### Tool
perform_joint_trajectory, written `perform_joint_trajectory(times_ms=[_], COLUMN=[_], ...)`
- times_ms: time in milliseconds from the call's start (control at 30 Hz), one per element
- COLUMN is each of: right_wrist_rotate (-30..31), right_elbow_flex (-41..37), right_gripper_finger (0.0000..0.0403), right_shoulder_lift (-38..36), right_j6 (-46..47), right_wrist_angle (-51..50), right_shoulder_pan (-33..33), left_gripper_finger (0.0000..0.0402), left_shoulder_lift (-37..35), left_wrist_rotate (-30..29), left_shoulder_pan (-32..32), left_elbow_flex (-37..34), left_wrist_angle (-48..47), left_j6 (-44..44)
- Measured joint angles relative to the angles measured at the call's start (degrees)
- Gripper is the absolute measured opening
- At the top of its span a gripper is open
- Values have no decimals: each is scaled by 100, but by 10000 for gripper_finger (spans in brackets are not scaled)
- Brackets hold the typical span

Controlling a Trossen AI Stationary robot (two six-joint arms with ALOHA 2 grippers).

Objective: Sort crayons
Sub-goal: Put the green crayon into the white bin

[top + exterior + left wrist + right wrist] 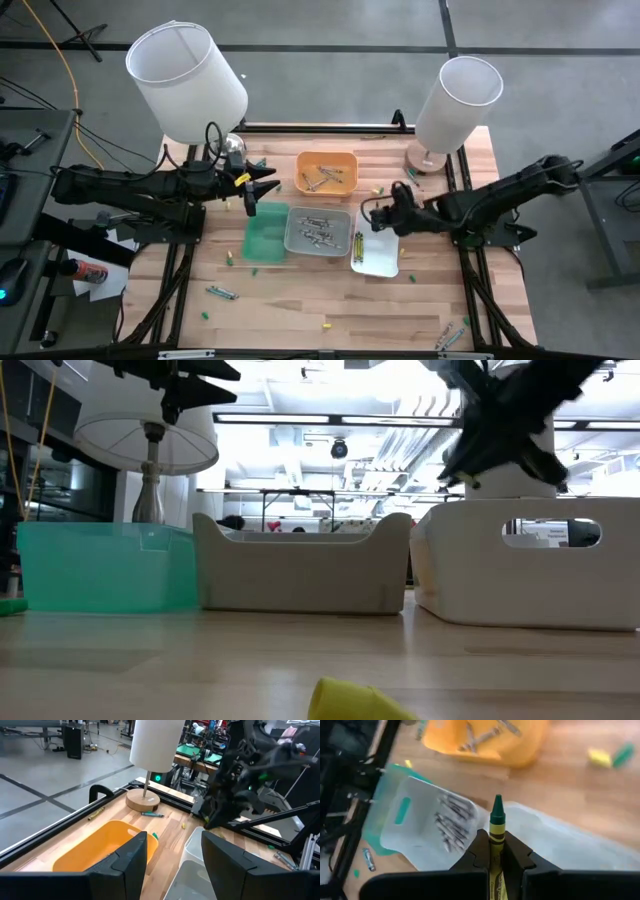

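Note:
My right gripper (496,846) is shut on a crayon (497,820) with a yellow-green wrap and a green tip. It hovers over the far-left part of the white tray (382,256), which has crayons (358,243) lying at its left edge. Grey crayons lie in the grey tray (318,231) and the orange tray (326,173). The green tray (266,238) stands left of the grey one. My left gripper (262,186) hangs open above the table left of the orange tray, with nothing between its fingers (131,857). My right gripper pinches the crayon's wrapped shaft (496,837) between its two fingers (479,847). The crayon lies along the fingers, and its green tip (497,806) sticks out past their ends. The fingers slant down from the table's right side. The crayon is lifted clear above the white tray.
Loose crayons lie at the near left (221,292) and near right (449,336), with small green and yellow bits (325,325) scattered about. Two white lamps stand at the far left (188,82) and far right (455,105). A yellow bit (355,700) lies close in the low view.

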Motion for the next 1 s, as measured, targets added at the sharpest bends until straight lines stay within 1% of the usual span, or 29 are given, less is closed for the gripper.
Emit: perform_joint_trajectory(times_ms=[133, 200, 300, 467, 600, 700, 1000], right_wrist_rotate=[-151, -264, -587, -1195, -1531, -1568, -1690], right_elbow_flex=[-339, -358, -282, -175, -170, -170, -168], right_gripper_finger=[5, 5, 5, 5, 11, 17, 20], right_shoulder_lift=[112, 240, 531, 1197, 1620, 1728, 1738], right_j6=[793, 986, 1208, 1544, 1819, 1902, 1884], right_wrist_angle=[512, 562, 576, 604, 580, 584, 554], right_shoulder_pan=[328, 460, 554, 554, 462, 395, 290], left_gripper_finger=[172, 172, 172, 172, 172, 172, 172], left_shoulder_lift=[0, -2, -2, 0, 0, 0, 0], left_wrist_rotate=[2, 2, 2, 4, 4, 4, 4], left_shoulder_pan=[0, 0, 0, 0, 0, 2, 2], left_elbow_flex=[0, 0, 1, 2, 2, 2, 2], left_wrist_angle=[2, 5, 24, 178, 290, 296, 302], left_j6=[0, -1, -28, -206, -248, -344, -356])
